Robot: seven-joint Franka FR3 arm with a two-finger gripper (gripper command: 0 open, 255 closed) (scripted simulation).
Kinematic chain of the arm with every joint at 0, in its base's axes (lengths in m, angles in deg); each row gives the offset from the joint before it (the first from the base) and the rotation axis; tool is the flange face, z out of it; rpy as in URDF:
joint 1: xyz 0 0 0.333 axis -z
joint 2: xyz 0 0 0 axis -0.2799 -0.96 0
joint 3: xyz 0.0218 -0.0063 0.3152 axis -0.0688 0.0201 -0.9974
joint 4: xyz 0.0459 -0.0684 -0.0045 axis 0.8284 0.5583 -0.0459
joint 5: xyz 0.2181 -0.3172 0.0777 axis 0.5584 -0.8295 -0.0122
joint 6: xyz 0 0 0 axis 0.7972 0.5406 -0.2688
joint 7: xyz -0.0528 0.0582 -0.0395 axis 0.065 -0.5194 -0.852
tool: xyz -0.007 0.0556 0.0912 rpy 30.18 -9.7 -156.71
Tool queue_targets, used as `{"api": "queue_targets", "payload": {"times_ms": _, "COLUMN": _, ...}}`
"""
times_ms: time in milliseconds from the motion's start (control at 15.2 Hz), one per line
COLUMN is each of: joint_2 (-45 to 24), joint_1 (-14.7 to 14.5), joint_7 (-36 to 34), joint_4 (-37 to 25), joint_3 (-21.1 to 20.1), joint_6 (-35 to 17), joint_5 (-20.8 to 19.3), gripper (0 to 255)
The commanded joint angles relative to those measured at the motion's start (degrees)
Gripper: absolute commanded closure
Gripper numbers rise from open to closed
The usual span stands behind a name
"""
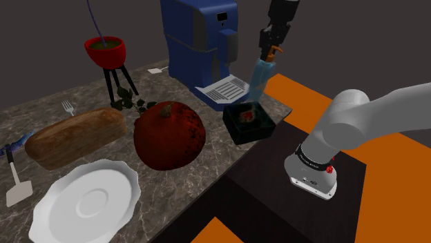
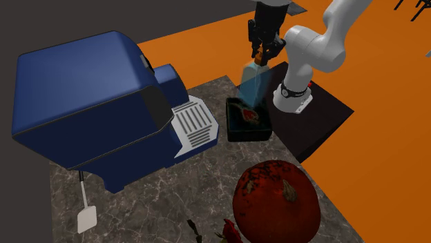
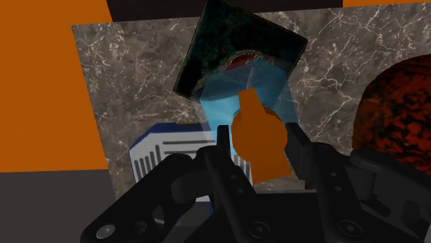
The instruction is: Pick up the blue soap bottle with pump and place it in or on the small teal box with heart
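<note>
My claw (image 1: 271, 43) grips the blue soap bottle (image 1: 261, 77) by its orange pump. The bottle hangs just above the dark teal box (image 1: 238, 134).

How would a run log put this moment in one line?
hand: shut on soap bottle | bottle: over dark box | released: no

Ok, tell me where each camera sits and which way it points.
Shoulder view: beside the stand, looking down over the counter; the arm shows at its right.
Second exterior view: behind the coffee machine, facing the arm across the counter; arm at its top right.
Wrist view: on the hand, looking down along the jaws, shut on the bottle, at the box.
Shared: all three show the bottle above the box.
</note>
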Motion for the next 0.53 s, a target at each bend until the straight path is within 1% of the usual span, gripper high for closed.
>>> {"api": "queue_targets", "payload": {"times_ms": 0, "joint_2": 0.52, "joint_1": 0.0, "joint_7": -0.01, "joint_4": 2.06, "joint_3": 0.0, "joint_6": -1.57, "joint_5": 0.0, "gripper": 255}}
{"api": "queue_targets", "payload": {"times_ms": 462, "joint_2": 1.43, "joint_1": 0.01, "joint_7": -0.04, "joint_4": 8.0, "joint_3": 0.02, "joint_6": -6.61, "joint_5": -0.02, "gripper": 255}}
